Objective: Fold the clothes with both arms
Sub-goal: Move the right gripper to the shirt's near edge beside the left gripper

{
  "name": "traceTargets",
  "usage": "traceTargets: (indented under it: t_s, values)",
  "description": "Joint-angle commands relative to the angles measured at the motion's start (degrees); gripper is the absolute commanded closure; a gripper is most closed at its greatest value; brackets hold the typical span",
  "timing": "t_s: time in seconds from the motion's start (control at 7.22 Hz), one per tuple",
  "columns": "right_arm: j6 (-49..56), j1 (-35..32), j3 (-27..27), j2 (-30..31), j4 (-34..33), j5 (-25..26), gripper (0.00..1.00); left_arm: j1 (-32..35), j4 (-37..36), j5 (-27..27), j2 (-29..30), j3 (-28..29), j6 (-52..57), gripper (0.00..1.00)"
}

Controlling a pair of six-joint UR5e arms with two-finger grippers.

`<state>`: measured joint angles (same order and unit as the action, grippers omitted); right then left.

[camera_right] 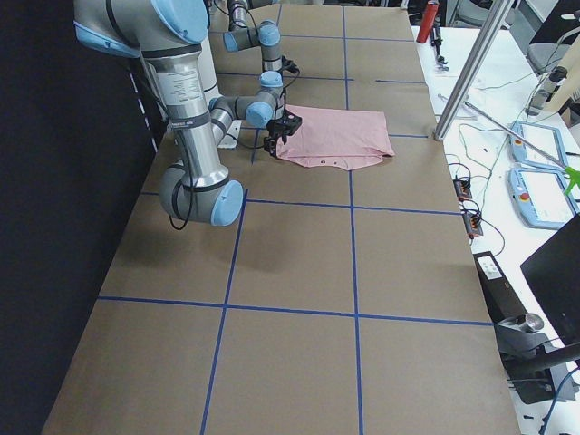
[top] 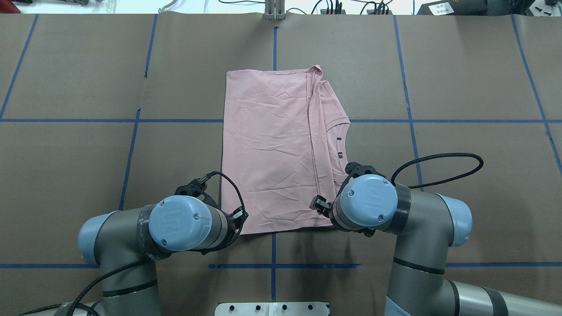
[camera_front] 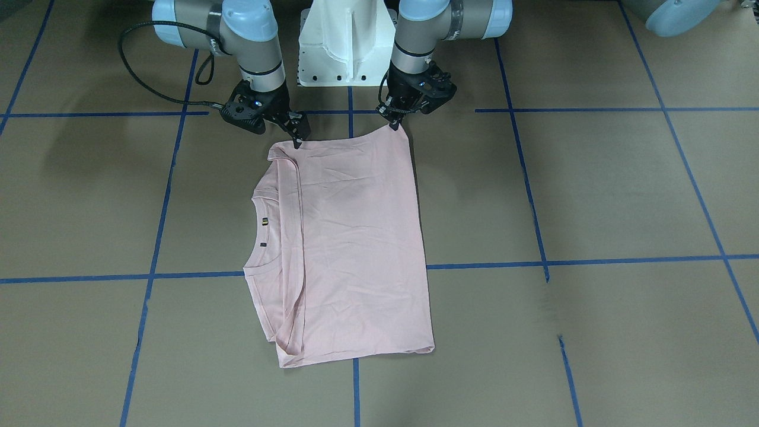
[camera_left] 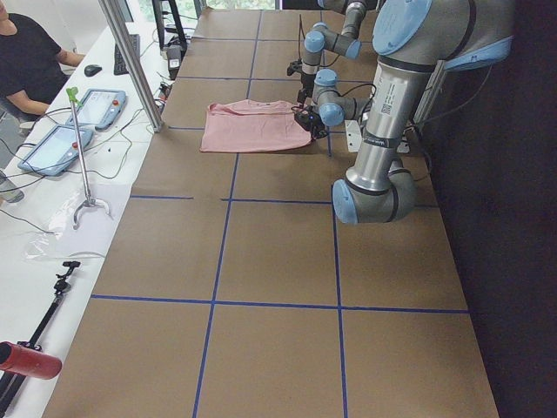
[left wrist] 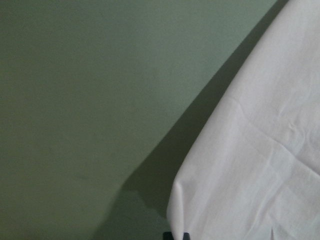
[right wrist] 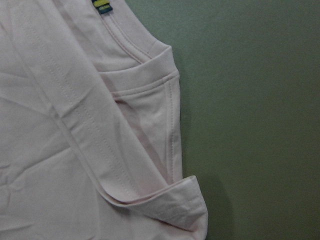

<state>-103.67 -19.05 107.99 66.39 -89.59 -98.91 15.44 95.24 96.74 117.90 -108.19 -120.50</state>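
The pale pink T-shirt (camera_front: pixel 356 237) lies folded on the brown table, back side up, with its collar (camera_front: pixel 258 231) toward the robot's right. It also shows in the overhead view (top: pixel 272 149). My left gripper (camera_front: pixel 395 123) is shut on the shirt's near corner, which is raised slightly; the left wrist view shows that corner (left wrist: pixel 260 175) lifted over its shadow. My right gripper (camera_front: pixel 296 141) is open at the near edge by the folded sleeve; the right wrist view shows that fold (right wrist: pixel 190 207) curled up. The print is hidden.
The white pedestal base (camera_front: pixel 347 44) stands right behind both grippers. A black cable (top: pixel 439 158) loops beside the right arm. Blue tape lines (camera_front: pixel 474 265) cross the table. My own large arms stand at the table's edge. An operator (camera_left: pixel 26 61) and tablets (camera_left: pixel 52 148) are at the far side.
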Motion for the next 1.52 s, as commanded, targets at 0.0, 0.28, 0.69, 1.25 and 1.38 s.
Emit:
traceTargets:
  t_s: [0.0,0.28,0.69,1.25,1.38]
  values:
    - [0.14,-0.28,-4.51,-1.26,5.26,0.03,0.0,0.03,0.03,0.03,-0.12,0.0,0.0,1.0]
    - [0.05,-1.07,-6.38,-1.26,9.08,-0.06,0.0,-0.06,0.03,-0.06,0.14,0.0,0.0,1.0]
    - [-0.04,-1.25,-6.21,-1.35,8.38,-0.58,0.0,0.03,0.03,0.03,-0.03,0.0,0.0,1.0]
    - [-0.39,-1.42,-5.77,-1.26,8.21,-0.58,0.0,-0.06,0.03,-0.06,0.23,0.0,0.0,1.0]
    - [-0.39,-1.42,-5.68,-1.26,7.42,-0.58,0.01,-0.06,-0.06,-0.06,0.23,0.0,0.0,1.0]
